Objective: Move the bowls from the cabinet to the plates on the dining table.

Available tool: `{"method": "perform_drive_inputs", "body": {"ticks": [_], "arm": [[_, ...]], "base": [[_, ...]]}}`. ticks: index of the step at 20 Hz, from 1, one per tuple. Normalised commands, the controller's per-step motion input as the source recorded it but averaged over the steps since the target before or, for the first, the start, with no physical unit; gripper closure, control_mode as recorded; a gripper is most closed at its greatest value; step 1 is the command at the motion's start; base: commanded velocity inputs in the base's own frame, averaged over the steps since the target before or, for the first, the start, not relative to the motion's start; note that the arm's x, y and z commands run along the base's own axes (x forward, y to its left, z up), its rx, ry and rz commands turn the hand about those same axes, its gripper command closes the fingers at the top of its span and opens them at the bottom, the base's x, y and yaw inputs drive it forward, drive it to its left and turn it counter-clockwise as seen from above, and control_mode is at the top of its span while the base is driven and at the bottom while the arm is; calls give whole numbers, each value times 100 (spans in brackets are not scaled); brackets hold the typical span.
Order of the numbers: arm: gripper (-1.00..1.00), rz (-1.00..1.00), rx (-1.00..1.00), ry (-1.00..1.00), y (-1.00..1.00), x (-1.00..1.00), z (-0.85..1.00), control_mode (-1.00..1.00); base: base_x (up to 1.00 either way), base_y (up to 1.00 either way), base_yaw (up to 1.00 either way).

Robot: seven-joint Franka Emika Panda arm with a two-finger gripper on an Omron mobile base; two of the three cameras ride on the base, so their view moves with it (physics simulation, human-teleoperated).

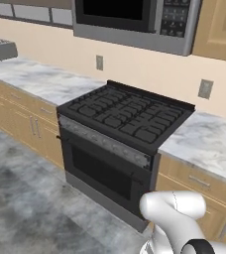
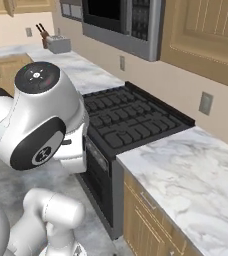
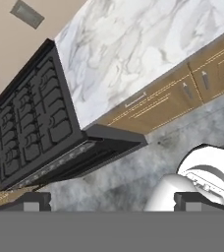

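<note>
We see the black gas stove with cast grates mid-frame in the left base view, with its dark oven door below. The white-grey veined marble counter runs from the upper left to the right edge, on both sides of the stove. A silver toaster sits on it at the far left edge. Light tan drawer cabinets with short handles sit under the counter, lower left and lower right.

A stainless microwave hangs at top centre, above the stove. The light tan panelled wall cabinet, the task's cabinet, is in the upper right corner of the left base view, just beside the microwave; its door looks closed. In the right base view it fills the upper right. We cannot see any bowls, plates or the dining table here, so we cannot tell where they are.

Two grey wall outlets are on the beige wall above the counter. In the right base view, the white arm takes the left half of the frame, in front of the stove.

In the hand view, the gripper shows as two dark finger tips at the bottom edge, far apart: claw spread wide, nothing between them. It looks at the stove at the left, the marble counter at top centre and the grey marbled floor below.
</note>
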Motion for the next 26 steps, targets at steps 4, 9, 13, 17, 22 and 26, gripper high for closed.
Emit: {"method": "perform_drive_inputs", "body": {"ticks": [4, 9, 13, 17, 22, 26], "arm": [[-100, 0, 0, 0, 0, 0, 0, 100], [-100, 0, 0, 0, 0, 0, 0, 100], [-100, 0, 0, 0, 0, 0, 0, 100], [-100, 0, 0, 0, 0, 0, 0, 100], [-100, 0, 0, 0, 0, 0, 0, 100], [-100, 0, 0, 0, 0, 0, 0, 100]], "base": [[0, 0, 25], [0, 0, 25], [0, 0, 25], [0, 0, 25], [0, 0, 25], [0, 0, 25]]}}
